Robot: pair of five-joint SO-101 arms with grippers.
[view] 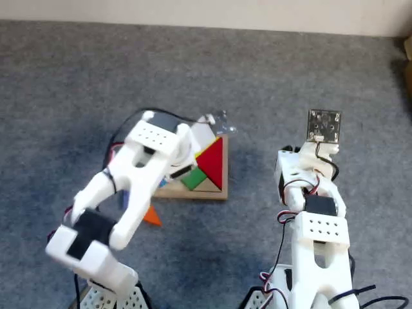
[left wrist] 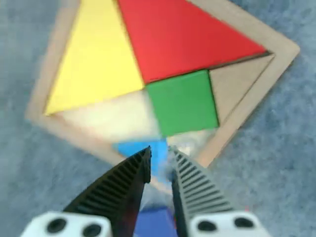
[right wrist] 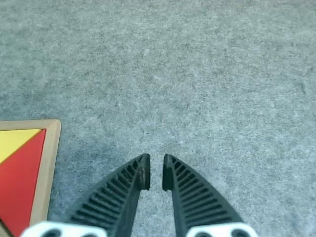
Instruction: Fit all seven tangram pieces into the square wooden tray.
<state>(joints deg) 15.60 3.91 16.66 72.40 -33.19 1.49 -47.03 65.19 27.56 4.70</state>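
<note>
The square wooden tray (view: pixel 221 192) lay on the grey carpet (view: pixel 290 71) left of centre, and I could see it partly filled. A large red triangle (left wrist: pixel 182 34) sat against its far-right side, a yellow triangle (left wrist: pixel 96 59) touched it on the left, and a green square (left wrist: pixel 182 101) met both at their shared corner. Bare wood showed beside the square. My left gripper (left wrist: pixel 160 158) hung over the tray's near edge, its jaws drawn in to a narrow gap with a blue piece (left wrist: pixel 148 148) lying in the tray below them. From above, the white left arm covered the tray's left half. An orange piece (view: pixel 152 215) lay on the carpet just near-left of the tray, apart from it. The right gripper (right wrist: pixel 155 173) was well to the right, low over bare carpet, its jaws only a slit apart and holding nothing. The tray's right rim was off to its left. The carpet ran across the whole floor to a pale wall strip (view: pixel 193 13) at the far edge.
</note>
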